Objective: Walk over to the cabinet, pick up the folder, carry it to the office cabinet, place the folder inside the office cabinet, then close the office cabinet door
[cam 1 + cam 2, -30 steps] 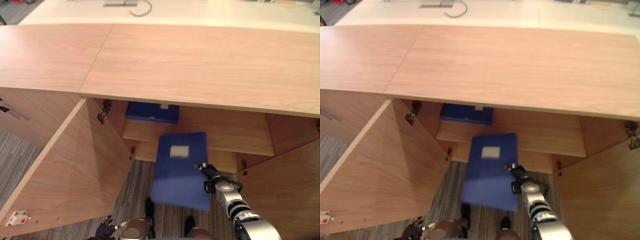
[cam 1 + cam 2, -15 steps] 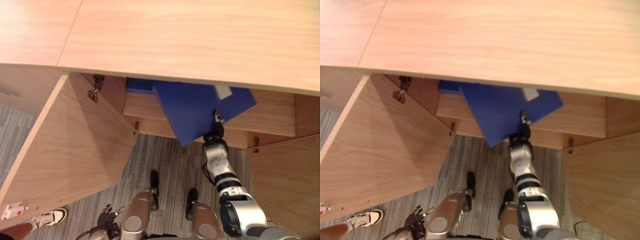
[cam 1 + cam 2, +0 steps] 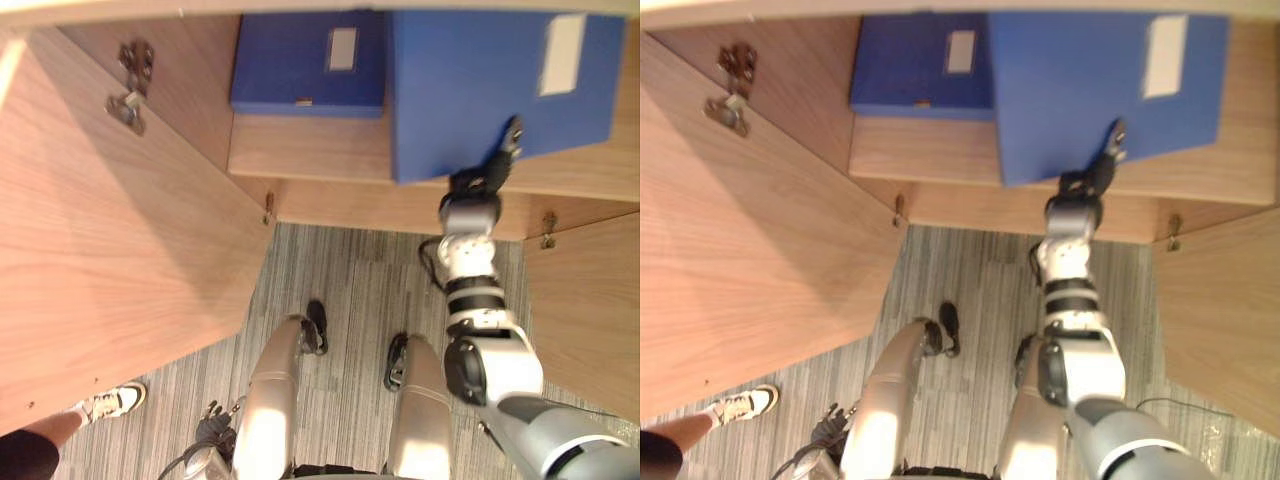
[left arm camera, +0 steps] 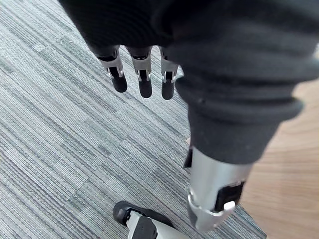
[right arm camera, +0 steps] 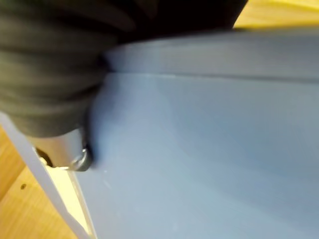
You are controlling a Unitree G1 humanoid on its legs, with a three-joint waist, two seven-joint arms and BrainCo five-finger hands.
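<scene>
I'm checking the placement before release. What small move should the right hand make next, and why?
Probably push the folder a little deeper onto the shelf. The right hand grips its near edge, which lies about level with the shelf's front lip, beside a second folder lying further in.

Another box file point(image 3: 300, 62) fills shelf point(image 3: 300, 152) beside folder point(image 3: 465, 90).

A blue box file point(image 3: 308, 62) lies flat at 11 o'clock, its white label facing up. Grey striped carpet point(image 3: 350, 270) runs from the centre toward 6 o'clock. At 7 o'clock is a person's white sneaker point(image 3: 108, 402), with the leg point(image 3: 25, 452) just beside it.
</scene>
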